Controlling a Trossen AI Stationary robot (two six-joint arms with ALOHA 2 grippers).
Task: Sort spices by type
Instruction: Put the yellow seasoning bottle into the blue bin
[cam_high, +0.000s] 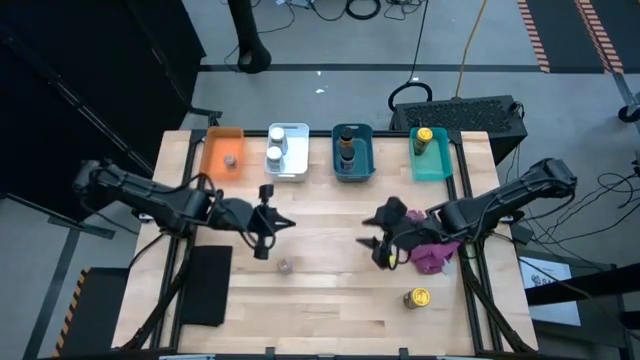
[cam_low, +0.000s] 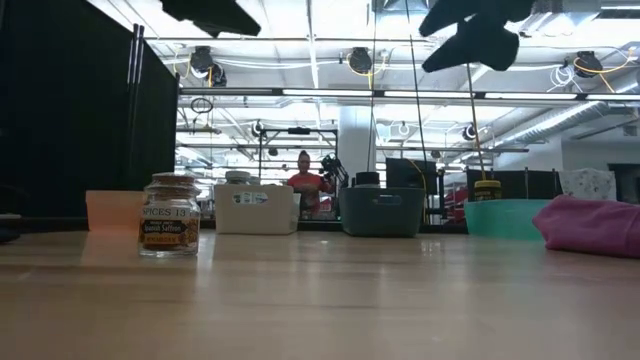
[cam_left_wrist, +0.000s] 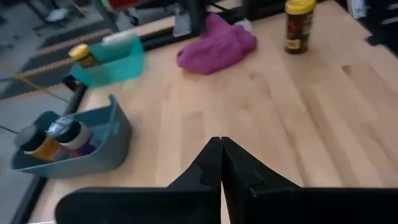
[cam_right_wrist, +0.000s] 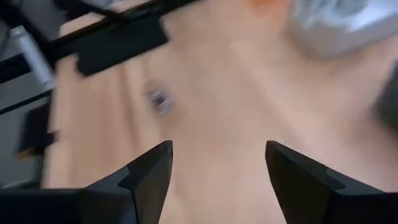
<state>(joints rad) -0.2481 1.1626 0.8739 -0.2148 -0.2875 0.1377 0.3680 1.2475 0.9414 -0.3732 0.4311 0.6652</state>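
One small spice jar with a brownish lid stands upright on the bare wood near the table's middle; it also shows in the low view. A yellow-lidded jar stands near the front right. More jars sit in the bins at the far edge. My left gripper hovers shut above the table, left of centre, holding nothing. My right gripper hovers open right of centre, beside the magenta cloth, with nothing between its fingers.
An orange bin, a white bin, a blue bin and a teal bin stand in a row along the far edge. A black pad lies at the front left. Bare wood stretches between the grippers and the near edge.
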